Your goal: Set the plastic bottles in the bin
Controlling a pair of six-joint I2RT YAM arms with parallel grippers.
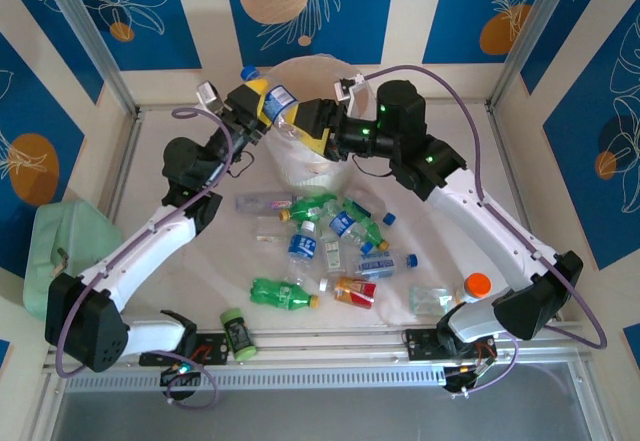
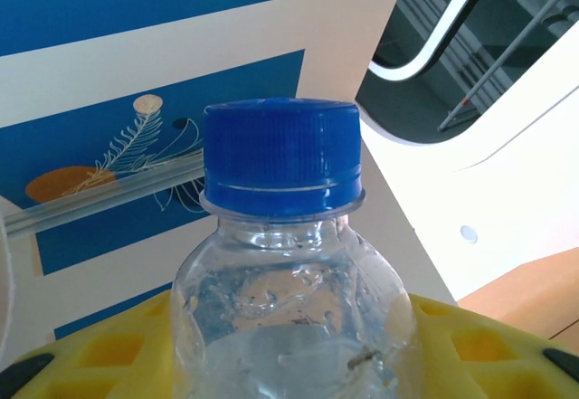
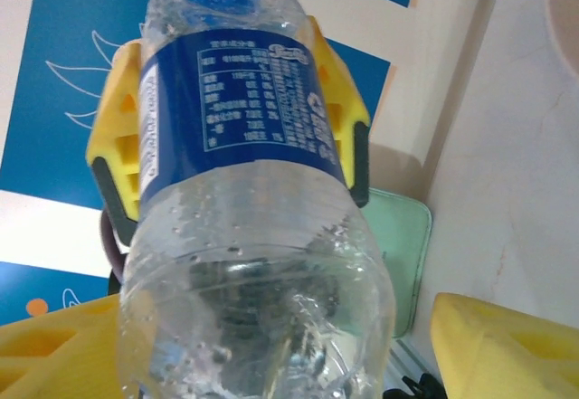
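Observation:
A clear plastic bottle (image 1: 283, 101) with a blue label and blue cap (image 2: 282, 156) hangs over the near-left rim of the cream bin (image 1: 300, 169). My left gripper (image 1: 262, 103) is shut on its upper body, the yellow fingers (image 2: 470, 349) pressed to both sides. My right gripper (image 1: 314, 127) stands open around the bottle's base (image 3: 262, 318); its right finger (image 3: 507, 345) is clear of the plastic. Several more plastic bottles lie on the table in front of the bin, among them a green one (image 1: 283, 294), a blue-labelled one (image 1: 303, 245) and a red-orange labelled one (image 1: 352, 291).
A mint-green container (image 1: 60, 251) sits off the table's left edge. By the near rail stands a small dark jar with a green lid (image 1: 237, 333). An orange-capped bottle (image 1: 476, 286) and a flat clear scrap (image 1: 432, 299) lie by the right arm's base.

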